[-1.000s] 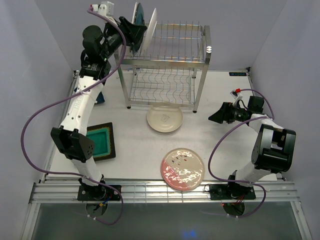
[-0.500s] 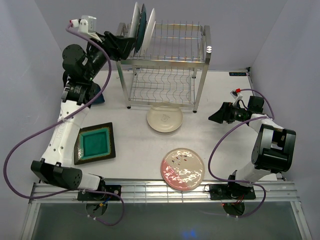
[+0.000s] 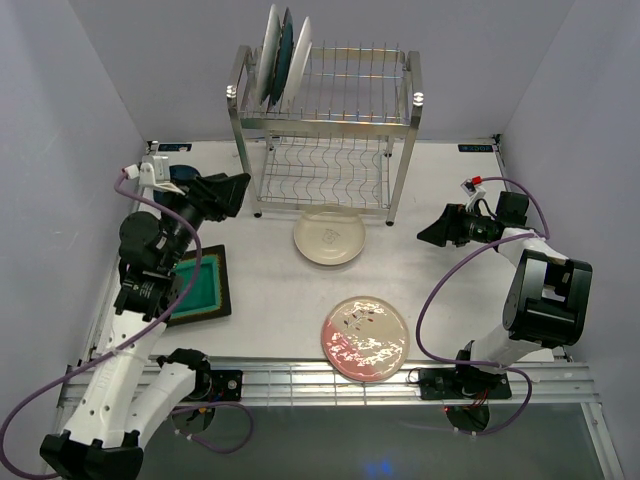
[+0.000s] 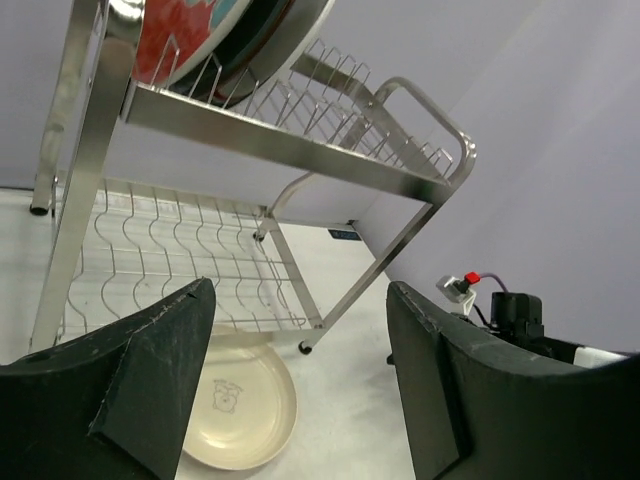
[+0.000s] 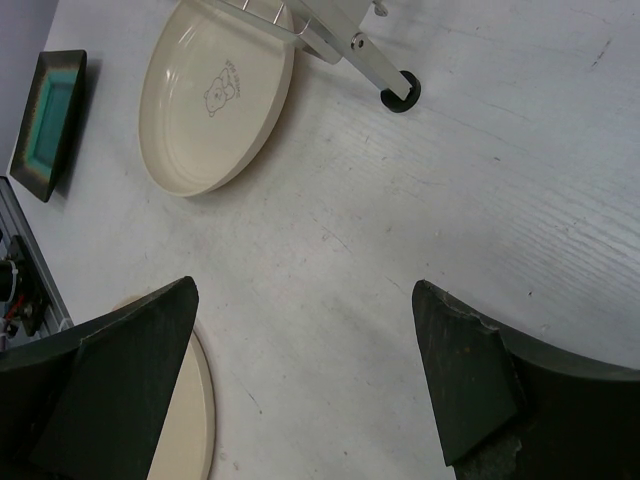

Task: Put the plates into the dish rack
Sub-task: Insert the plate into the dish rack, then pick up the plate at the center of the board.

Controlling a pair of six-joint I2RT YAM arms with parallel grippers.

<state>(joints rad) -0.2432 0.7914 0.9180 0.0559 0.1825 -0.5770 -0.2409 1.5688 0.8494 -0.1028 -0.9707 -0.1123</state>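
The dish rack point(image 3: 330, 120) stands at the back of the table. Three plates point(image 3: 283, 50) stand upright at the left end of its top tier; the left wrist view shows the red-teal one point(image 4: 185, 30) from below. On the table lie a cream plate point(image 3: 329, 236), a pink speckled plate point(image 3: 365, 337) and a square green plate point(image 3: 197, 284). My left gripper point(image 3: 228, 194) hangs open and empty to the left of the rack's lower tier, facing the cream plate point(image 4: 235, 400). At the right my right gripper point(image 3: 428, 232) is open and empty above bare table point(image 5: 330, 300), right of the cream plate point(image 5: 215, 95).
A dark blue dish point(image 3: 184, 173) shows partly behind the left arm at the back left. The rack's front right foot point(image 5: 400, 98) stands close to the right gripper. The left arm's cable point(image 3: 60, 400) loops over the table's left edge.
My left gripper has let go of a plate in the top tier and come down and back to the left of the rack, its jaws widening. The right arm has not moved.
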